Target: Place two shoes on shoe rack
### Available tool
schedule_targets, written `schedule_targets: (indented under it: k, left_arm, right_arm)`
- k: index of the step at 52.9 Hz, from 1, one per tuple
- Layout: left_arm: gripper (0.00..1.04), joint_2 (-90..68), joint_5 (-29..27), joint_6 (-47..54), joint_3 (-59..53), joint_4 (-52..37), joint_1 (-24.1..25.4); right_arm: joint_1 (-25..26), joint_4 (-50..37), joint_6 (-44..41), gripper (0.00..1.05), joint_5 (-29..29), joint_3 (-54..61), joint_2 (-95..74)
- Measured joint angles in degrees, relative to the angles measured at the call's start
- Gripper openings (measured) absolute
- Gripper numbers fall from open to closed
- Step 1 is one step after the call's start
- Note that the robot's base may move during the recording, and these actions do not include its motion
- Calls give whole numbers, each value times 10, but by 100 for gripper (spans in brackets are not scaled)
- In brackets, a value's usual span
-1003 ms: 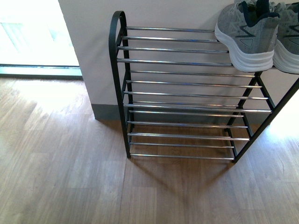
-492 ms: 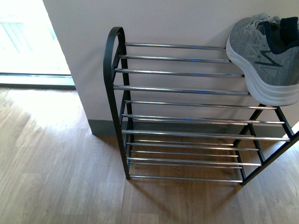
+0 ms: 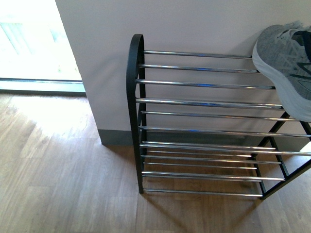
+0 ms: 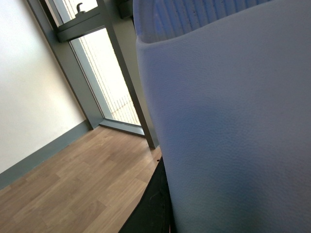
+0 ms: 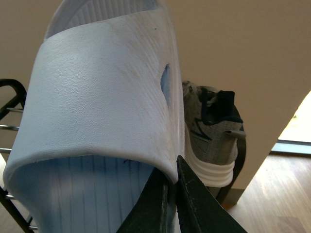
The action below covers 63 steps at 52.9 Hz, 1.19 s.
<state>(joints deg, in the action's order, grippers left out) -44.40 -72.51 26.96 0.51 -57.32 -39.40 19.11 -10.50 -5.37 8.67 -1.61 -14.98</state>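
Note:
The shoe rack [image 3: 204, 102] stands against the wall in the front view, black frame with chrome bars. A grey sneaker [image 3: 286, 68] sits on its top tier at the right. Neither arm shows in the front view. In the left wrist view my left gripper [image 4: 163, 213] is shut on a pale blue-white slide sandal [image 4: 228, 126] that fills most of the picture. In the right wrist view my right gripper [image 5: 172, 194] is shut on the strap edge of the other slide sandal [image 5: 102, 107]. A grey sneaker [image 5: 209, 136] on the rack's end [image 5: 240, 150] shows behind it.
Wood floor [image 3: 63, 179] lies in front and to the left of the rack. A bright glass door [image 3: 34, 43] is at the far left. The wall's grey skirting [image 3: 116, 137] runs behind the rack. The left wrist view shows a door frame [image 4: 92, 73].
In the front view the rack has shifted right and appears larger and lower; the sneaker has slid toward the right edge and only one shows now.

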Motion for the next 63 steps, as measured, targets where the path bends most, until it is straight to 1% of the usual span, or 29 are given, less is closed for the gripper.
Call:
schedule_targets:
  k: [50,54,57,63]
  left_arm:
    - [2,0,1,0,0,0,0]
    - [2,0,1,0,0,0,0]
    - [2,0,1,0,0,0,0]
    - [2,0,1,0,0,0,0]
  right_arm:
    - [0,0,0,2,-3,0,0]
    - [-1,-42,-1,2,3,3,0]
    - [-3,-54,-1,2,4,2,3]
    - [-10,-27,10,2,7,0,1]
